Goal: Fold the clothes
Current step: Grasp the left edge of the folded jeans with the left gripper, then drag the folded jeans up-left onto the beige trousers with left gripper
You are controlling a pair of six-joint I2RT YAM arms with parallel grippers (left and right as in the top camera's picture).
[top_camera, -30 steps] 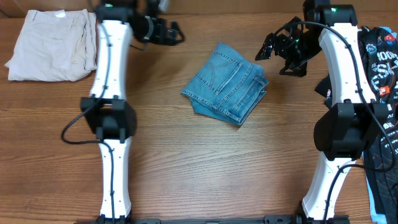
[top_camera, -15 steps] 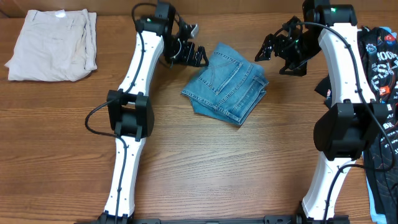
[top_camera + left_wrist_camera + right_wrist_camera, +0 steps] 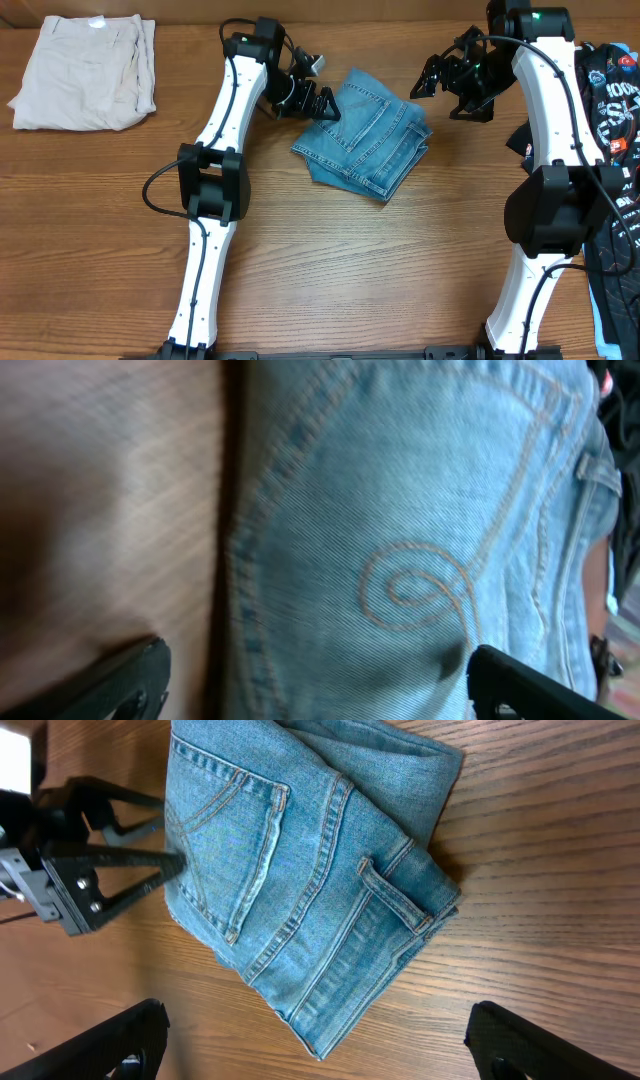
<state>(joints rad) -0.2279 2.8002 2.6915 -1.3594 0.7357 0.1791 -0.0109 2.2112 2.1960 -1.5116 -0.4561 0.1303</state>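
The light-blue denim jeans (image 3: pixel 365 135) lie folded into a thick bundle at mid-table, a stitched back pocket facing up. My left gripper (image 3: pixel 322 102) is open at the bundle's upper left edge. In the left wrist view its fingers (image 3: pixel 110 680) stand to either side of the pocket's swirl stitching (image 3: pixel 420 585), one over wood, one over denim. My right gripper (image 3: pixel 440 90) hangs open just off the jeans' upper right corner. In the right wrist view the jeans (image 3: pixel 310 870) lie ahead of it, and nothing sits between its fingertips (image 3: pixel 540 1040).
Folded beige trousers (image 3: pixel 85 72) lie at the back left corner. A black printed tee (image 3: pixel 610 100) is heaped at the right edge behind the right arm, with a pale-blue garment (image 3: pixel 600 320) below it. Bare wood surrounds the jeans.
My left arm has swung in from the back left and come down at the jeans' left edge, its jaws narrowing slightly. The right arm and the jeans have not moved.
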